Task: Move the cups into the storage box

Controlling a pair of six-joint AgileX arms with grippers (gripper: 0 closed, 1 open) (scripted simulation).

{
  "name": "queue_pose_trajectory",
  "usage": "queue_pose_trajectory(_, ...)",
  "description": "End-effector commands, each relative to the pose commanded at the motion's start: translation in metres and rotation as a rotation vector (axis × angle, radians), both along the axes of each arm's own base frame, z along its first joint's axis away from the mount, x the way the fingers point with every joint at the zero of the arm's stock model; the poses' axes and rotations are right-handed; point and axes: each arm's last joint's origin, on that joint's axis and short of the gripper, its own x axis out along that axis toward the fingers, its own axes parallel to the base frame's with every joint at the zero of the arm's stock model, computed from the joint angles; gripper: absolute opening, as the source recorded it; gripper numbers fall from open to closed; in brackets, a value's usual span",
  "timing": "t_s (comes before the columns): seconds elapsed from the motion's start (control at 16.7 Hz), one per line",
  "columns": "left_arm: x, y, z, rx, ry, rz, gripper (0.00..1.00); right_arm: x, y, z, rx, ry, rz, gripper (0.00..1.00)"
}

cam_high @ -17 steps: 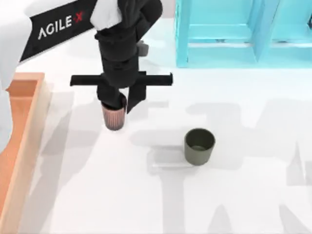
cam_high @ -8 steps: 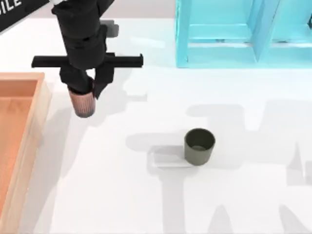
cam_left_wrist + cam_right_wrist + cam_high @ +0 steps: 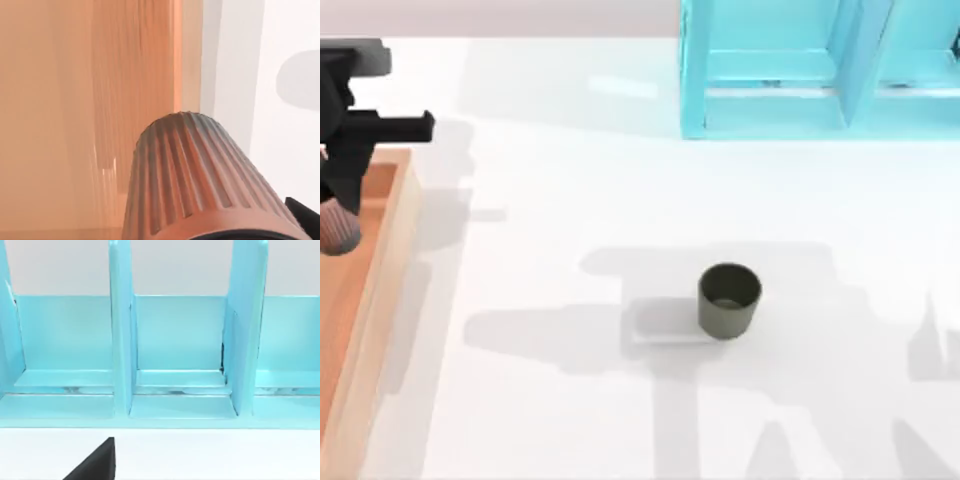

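1. Fingers of the left gripper pinch the red cup by its top; in the left wrist view the ribbed red cup hangs base-down over the orange floor of the box.
2. Step in hand: carrying the first cup to the box. From the top view the cup is over the box, just inside its right wall, at the tabletop's left edge. Seems held above the floor, not resting on it; can't be sure.
3. Next move, my guess: lower a little, spread the fingers, let the cup stand upright, then lift clear of the wall.
4. Green cup is upright mid-tabletop, well apart from the box, untouched. About half the task left.
5. Right arm parked; its wrist view faces the shelf, with a dark finger tip at the lower edge. Can't tell if its fingers are spread or together.
6. Tabletop is plain white, smooth, flat. Turquoise shelf stands along the far edge, right of centre.
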Motion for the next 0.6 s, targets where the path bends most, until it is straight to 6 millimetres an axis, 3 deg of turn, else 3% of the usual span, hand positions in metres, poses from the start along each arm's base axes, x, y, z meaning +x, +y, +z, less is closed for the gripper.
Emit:
queue_pose_trajectory(0.12, -0.023, 0.054, 0.003, -0.002, 0.019, 0.035, 0.0, 0.0, 0.0, 0.0, 0.0, 0.0, 0.0, 1.0)
queue_pose_trajectory(0.24, -0.054, 0.091, 0.009, -0.014, 0.012, 0.041, 0.0, 0.0, 0.0, 0.0, 0.0, 0.0, 0.0, 1.0)
queue_pose_trajectory(0.42, -0.096, 0.115, 0.011, -0.034, 0.0, 0.025, 0.0, 0.0, 0.0, 0.0, 0.0, 0.0, 0.0, 1.0)
queue_pose_trajectory(0.6, -0.111, 0.119, 0.013, -0.041, -0.018, 0.011, 0.0, 0.0, 0.0, 0.0, 0.0, 0.0, 0.0, 1.0)
